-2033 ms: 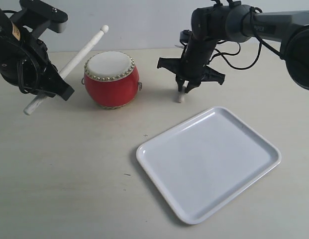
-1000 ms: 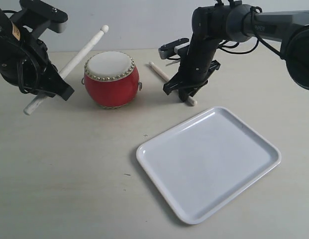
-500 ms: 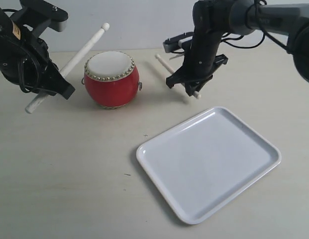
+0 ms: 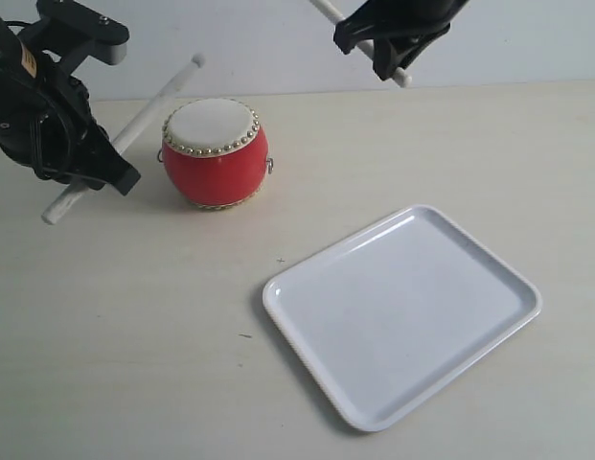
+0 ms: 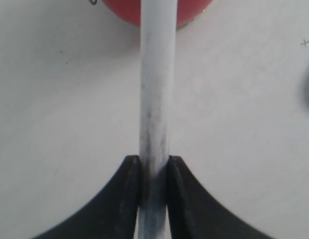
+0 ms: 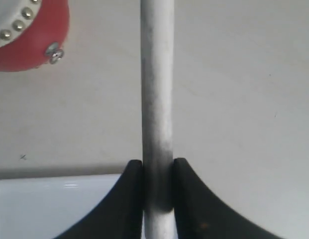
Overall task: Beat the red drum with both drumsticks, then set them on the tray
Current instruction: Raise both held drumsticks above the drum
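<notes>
The red drum (image 4: 216, 153) with its cream skin stands on the table at back left; its red body edge (image 5: 189, 12) and a studded side (image 6: 30, 35) show in the wrist views. My left gripper (image 4: 91, 163) is shut on one drumstick (image 4: 144, 113), which slants up past the drum's left side, tip in the air; the same stick (image 5: 156, 89) runs between the left fingers. My right gripper (image 4: 388, 38) is raised at the frame's top, shut on the other drumstick (image 6: 156, 89). The white tray (image 4: 508, 278) lies at front right, its corner (image 6: 45, 199) under the right gripper.
The pale tabletop (image 4: 134, 335) spreads around the drum and tray. A light wall runs along the back edge.
My right gripper has lifted its drumstick off the table, rising well above it and up to the frame's top. The left gripper and its stick have barely shifted.
</notes>
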Controlling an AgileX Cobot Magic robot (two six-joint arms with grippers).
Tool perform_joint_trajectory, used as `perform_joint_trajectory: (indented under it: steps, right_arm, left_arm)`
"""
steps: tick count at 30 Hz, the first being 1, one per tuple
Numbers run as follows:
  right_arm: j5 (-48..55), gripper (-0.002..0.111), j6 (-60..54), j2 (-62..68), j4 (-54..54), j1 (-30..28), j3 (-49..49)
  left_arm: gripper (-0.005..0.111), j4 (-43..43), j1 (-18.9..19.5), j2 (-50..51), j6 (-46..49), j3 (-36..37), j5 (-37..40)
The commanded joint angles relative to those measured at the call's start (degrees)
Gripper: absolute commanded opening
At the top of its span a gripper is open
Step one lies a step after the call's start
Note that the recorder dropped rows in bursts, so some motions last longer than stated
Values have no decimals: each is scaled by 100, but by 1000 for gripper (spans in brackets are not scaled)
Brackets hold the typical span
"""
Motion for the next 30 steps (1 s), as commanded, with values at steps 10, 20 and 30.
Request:
perform_joint_trajectory:
  steps: [10,20,30]
  right_arm:
    - [-293,0,-193,-1855,437,572,2510]
    - [-2174,0,-1716,-2223,1940,572,4405]
    - [-2108,0,-1844,-2171,1887,572,4176]
  left_arm:
    - [0,-598,16,-61,-51,-442,959]
    - [0,-949,16,-61,-50,-431,716]
    - [0,-808,125,-61,0,49,294]
